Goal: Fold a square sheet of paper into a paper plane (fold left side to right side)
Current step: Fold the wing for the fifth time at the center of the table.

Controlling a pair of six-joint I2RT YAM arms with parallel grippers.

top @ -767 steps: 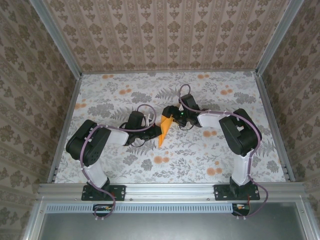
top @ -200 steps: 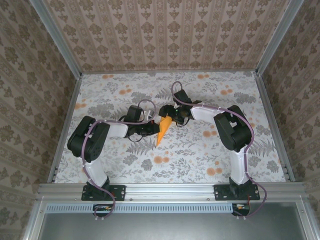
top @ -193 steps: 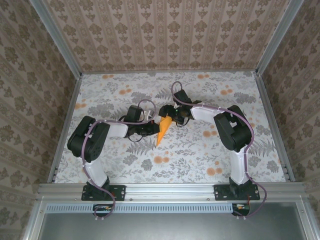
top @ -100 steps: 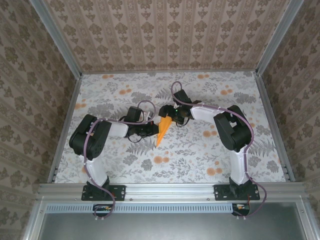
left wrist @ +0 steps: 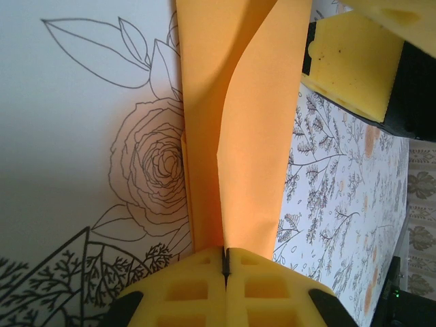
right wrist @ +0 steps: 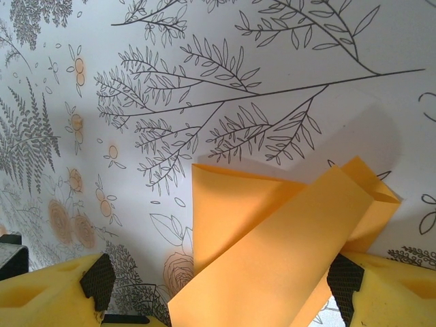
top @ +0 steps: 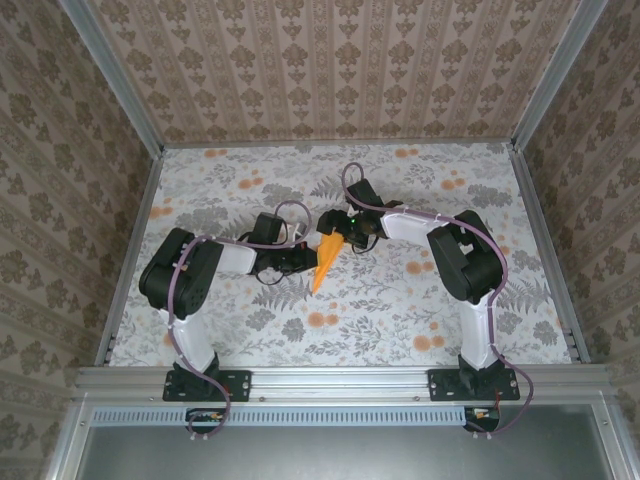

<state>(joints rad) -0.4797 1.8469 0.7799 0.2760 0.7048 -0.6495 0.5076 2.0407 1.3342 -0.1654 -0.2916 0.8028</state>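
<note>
left pincer (top: 300,262) is fully closed on the paper plane (top: 323,262). in the left wrist view its two yellow pads (left wrist: 191,289) meet with no gap, and the orange paper runs out from the seam between them, away from the camera. two layers are visible there: the curved edge of one layer crosses the other.

right pincer (top: 341,232) is wide apart. in the right wrist view its yellow fingers (right wrist: 58,293) sit at the lower corners, with the wide end of the paper plane (right wrist: 272,238) between them. the paper reaches the right-hand finger. a strip of floral cloth (right wrist: 204,82) shows between the paper and the left-hand finger, so no grip is made on this side. one loose layer lies slanted across the layer beneath and casts a shadow on the cloth.

position, top view: the paper plane lies near the middle of the desk (top: 400,310), between the two pincers. its narrow point is directed at the near edge; its wide end is at the right pincer. the left pincer holds it from the left, along one long edge. whether the underside touches the cloth cannot be told.
</note>
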